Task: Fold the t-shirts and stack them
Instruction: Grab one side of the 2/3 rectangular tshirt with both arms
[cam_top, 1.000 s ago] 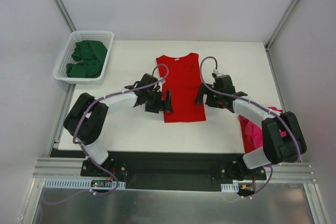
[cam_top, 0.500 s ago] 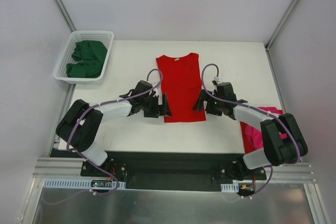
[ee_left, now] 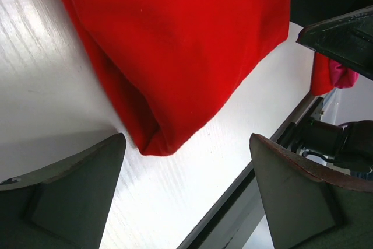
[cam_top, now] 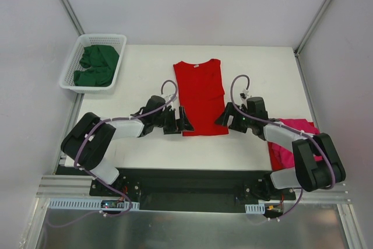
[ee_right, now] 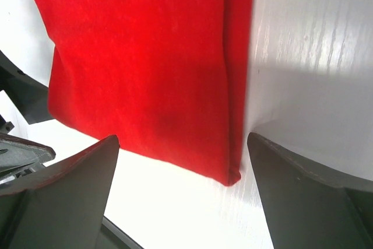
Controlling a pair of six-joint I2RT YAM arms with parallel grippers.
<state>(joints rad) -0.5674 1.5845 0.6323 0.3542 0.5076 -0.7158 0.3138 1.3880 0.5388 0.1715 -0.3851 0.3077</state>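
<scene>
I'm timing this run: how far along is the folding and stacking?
Done: the red t-shirt lies folded into a narrow strip. In hand: the left tool and right tool, both open, flank its near corners, gripping nothing. To do: folding it shorter, then the green t-shirts in the white basket; the magenta t-shirt at the right edge is partly hidden.

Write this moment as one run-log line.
left gripper: open, at near-left corner of red t-shirt | right gripper: open, at near-right corner | nothing held
</scene>
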